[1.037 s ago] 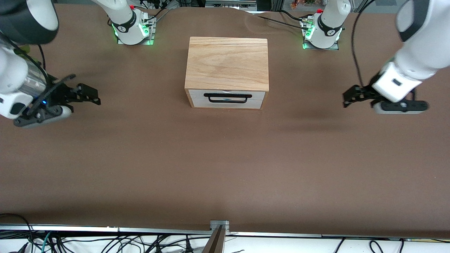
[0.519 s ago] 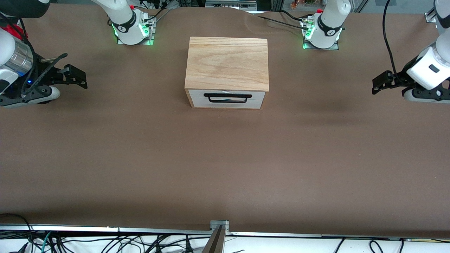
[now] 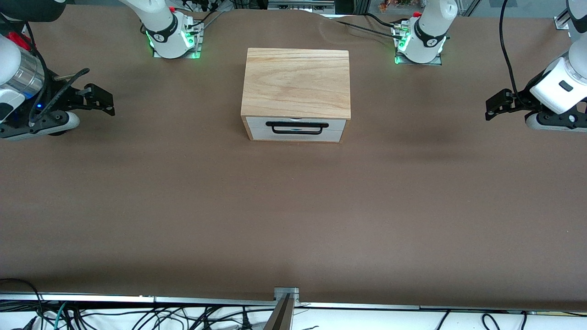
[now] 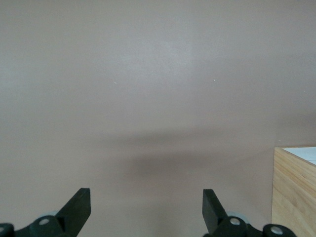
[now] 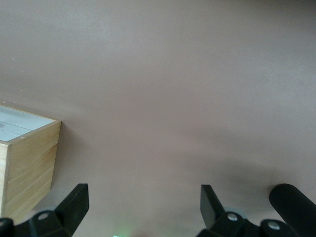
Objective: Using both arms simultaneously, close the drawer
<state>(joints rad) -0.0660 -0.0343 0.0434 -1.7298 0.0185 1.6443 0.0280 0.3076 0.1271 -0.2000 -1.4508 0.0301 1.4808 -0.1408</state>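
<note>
The light oak box point(image 3: 297, 82) stands mid-table near the arms' bases. The drawer point(image 3: 296, 129) sits pushed in, its white front flush with the box's front frame, and the black bar handle point(image 3: 297, 125) faces the front camera. My left gripper point(image 3: 491, 106) is open and empty over bare table at the left arm's end, well apart from the box. My right gripper point(image 3: 106, 101) is open and empty over bare table at the right arm's end. The left wrist view shows my open left gripper point(image 4: 146, 197) and a box corner point(image 4: 295, 192). The right wrist view shows my open right gripper point(image 5: 144, 195) and a box corner point(image 5: 29, 165).
The brown table point(image 3: 293, 206) stretches wide between the box and the front edge. The arms' green-lit bases point(image 3: 174, 43) point(image 3: 419, 48) stand at the table's back edge. Cables and a metal bracket point(image 3: 285, 298) lie along the front edge.
Both grippers have drawn away from the box toward their own ends of the table. Over the last half second they have hardly moved. The drawer looks the same.
</note>
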